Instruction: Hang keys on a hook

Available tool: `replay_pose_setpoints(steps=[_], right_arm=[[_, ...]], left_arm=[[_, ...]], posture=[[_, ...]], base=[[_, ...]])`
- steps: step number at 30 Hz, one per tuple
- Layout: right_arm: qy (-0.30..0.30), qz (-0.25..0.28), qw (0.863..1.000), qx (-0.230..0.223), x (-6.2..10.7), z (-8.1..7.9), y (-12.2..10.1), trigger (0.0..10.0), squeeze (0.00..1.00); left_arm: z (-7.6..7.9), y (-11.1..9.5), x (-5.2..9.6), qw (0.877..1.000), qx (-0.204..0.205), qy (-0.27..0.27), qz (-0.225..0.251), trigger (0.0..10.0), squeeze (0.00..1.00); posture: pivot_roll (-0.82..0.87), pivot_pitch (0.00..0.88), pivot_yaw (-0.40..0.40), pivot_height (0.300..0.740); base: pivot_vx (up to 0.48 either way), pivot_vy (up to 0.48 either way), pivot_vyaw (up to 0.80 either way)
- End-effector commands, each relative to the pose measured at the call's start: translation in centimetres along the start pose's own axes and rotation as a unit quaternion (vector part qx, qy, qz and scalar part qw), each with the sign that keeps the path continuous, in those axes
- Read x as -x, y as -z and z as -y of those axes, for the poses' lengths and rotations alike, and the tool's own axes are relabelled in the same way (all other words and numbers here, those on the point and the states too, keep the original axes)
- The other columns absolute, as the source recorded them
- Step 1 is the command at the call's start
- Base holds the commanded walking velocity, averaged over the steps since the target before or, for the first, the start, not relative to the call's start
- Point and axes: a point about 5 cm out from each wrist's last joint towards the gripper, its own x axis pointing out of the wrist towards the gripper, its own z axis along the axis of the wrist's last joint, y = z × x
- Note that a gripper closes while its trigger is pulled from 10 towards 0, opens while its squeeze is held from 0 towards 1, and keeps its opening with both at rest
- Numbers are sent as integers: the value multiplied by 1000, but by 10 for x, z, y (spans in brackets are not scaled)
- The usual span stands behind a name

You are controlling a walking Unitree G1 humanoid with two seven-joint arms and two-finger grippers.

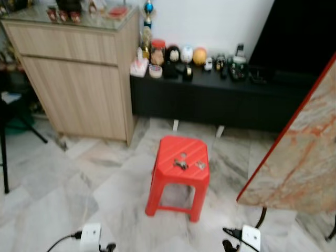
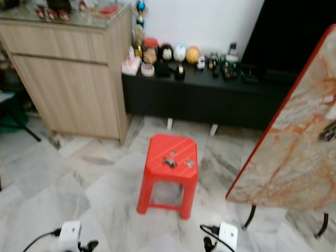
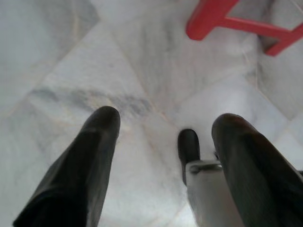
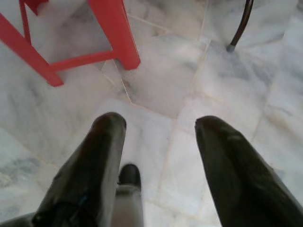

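Observation:
A small bunch of keys [image 1: 181, 164] lies on top of a red plastic stool [image 1: 180, 176] standing on the marble floor ahead of me. One more small metal bit rests beside the keys on the seat. My left gripper [image 3: 163, 127] hangs low with its black fingers open over bare floor, a red stool leg [image 3: 208, 21] just beyond it. My right gripper [image 4: 158, 123] is also open above the floor, close to the stool's legs [image 4: 118, 38]. Both wrists [image 1: 90, 236] sit at the bottom edge of the eye views.
A wooden cabinet [image 1: 79, 79] stands at the left and a low black shelf [image 1: 220, 100] with trinkets runs along the wall. A marble table top with a red rim [image 1: 299, 152] leans on the right on thin dark legs [image 4: 239, 26].

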Motion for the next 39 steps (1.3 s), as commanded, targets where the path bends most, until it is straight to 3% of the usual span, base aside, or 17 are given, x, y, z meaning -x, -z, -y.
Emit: replay_pose_setpoints(steps=[1, 11, 14, 20, 22, 25, 28, 34, 39], right_arm=[[5, -13, 1000, 0, 2, 3, 8, 10000, 0], [0, -8, 1000, -1, 1, 1, 6, 10000, 0], [8, 22, 1000, 10, 0, 2, -4, 10000, 0], [5, 109, 994, 31, -2, -2, -38, 10000, 0], [-1, 152, 987, 45, -1, -5, -53, 10000, 0], [-14, 227, 973, 38, 3, -10, -78, 10000, 0], [-19, 284, 957, 49, 9, -11, -94, 10000, 0], [-22, 344, 937, 57, 22, -12, -100, 10000, 0], [-32, 362, 930, 55, 27, -15, -101, 10000, 0]], left_arm=[[1, 3, 0, 1000, -4, 4, -8, 10000, 0], [0, 3, 1, 1000, -6, -1, -4, 10000, 0], [-1, -1, 0, 1000, -7, 2, 9, 10000, 0], [0, -39, -3, 995, 11, 9, 100, 10000, 0], [3, -59, -3, 988, 19, 15, 153, 10000, 0], [11, -94, 4, 965, 29, 35, 257, 10000, 0], [20, -106, 11, 949, 33, 56, 309, 10000, 0], [22, -107, 30, 927, 27, 59, 368, 10000, 0], [17, -109, 38, 921, 37, 53, 385, 10000, 0]], posture=[[37, 0, -77, 740], [40, 0, -75, 740], [43, 0, -78, 740], [33, 0, -77, 740], [37, 0, -81, 740], [30, 0, -89, 740], [33, 0, -91, 740], [26, 0, -88, 740], [29, 0, -88, 740]], base=[[0, 375, 0], [0, 181, 0], [0, 0, 0], [0, 0, 0], [0, 0, 0], [0, 0, 0], [0, 0, 0], [0, 0, 0], [0, 0, 0]])
